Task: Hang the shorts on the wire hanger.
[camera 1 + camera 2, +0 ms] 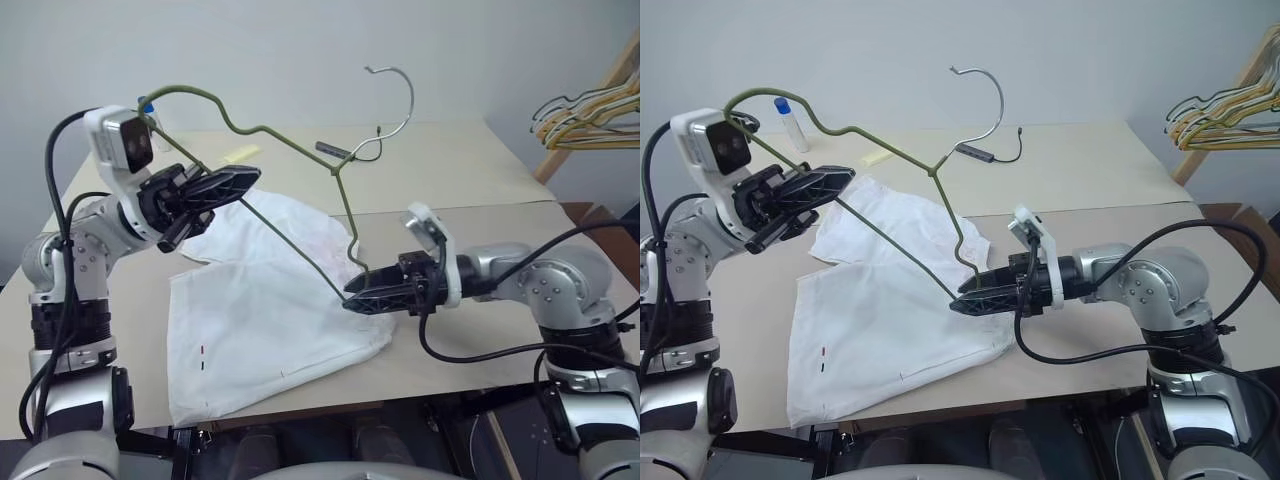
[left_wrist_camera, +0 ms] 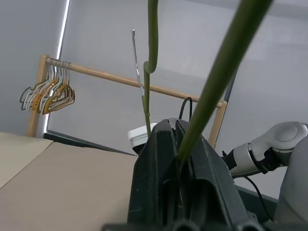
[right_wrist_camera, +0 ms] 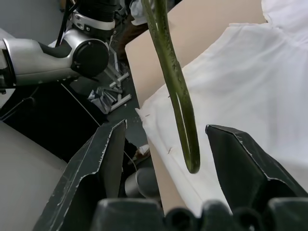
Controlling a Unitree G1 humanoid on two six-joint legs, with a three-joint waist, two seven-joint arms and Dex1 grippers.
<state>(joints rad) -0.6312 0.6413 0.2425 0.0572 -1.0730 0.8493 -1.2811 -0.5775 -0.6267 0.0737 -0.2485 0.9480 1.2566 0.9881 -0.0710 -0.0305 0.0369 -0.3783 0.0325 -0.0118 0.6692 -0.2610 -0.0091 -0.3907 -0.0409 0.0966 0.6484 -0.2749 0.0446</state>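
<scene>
Shorts [image 1: 270,310] flat (wire hanger [image 1: 290,135] raised above)

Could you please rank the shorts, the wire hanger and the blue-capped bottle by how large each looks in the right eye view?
1. shorts
2. wire hanger, wider but bare wire
3. blue-capped bottle, smallest, though farthest away

Silver-grey jointed arms with black cable loops; white wrist camera housings; black ribbed two-finger jaws on each arm.

Beige table [image 1: 480,170], plain pale grey wall [image 1: 300,50], wooden rack [image 1: 590,110] with bunched hangers [image 1: 585,115]
</scene>
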